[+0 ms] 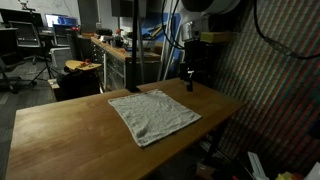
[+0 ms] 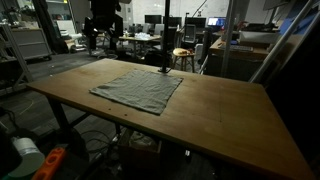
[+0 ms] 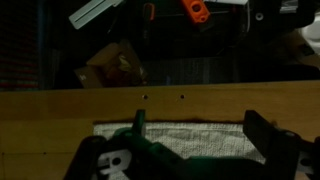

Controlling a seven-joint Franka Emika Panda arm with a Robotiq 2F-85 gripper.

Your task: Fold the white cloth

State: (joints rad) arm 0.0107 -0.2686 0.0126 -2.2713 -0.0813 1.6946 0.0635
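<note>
While a workbench (image 1: pixel 115 55) stands behind, table (image 1: pixel 60 125) bears cloth (image 1: pixel 152 115).

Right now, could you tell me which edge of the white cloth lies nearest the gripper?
The cloth edge nearest the camera in the second exterior view; the other three lie farther off.

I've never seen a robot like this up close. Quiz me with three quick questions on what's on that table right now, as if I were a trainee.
1. True or false: the white cloth is already folded in half.
2. What does the cloth lie on? A) a wooden table B) a metal tray C) the floor
3. Fill in: in the wrist view, the gripper is ____ (open or shut), with cloth showing between its fingers.

Key: 1 false, it lies spread flat; 2 A; 3 open.
</note>
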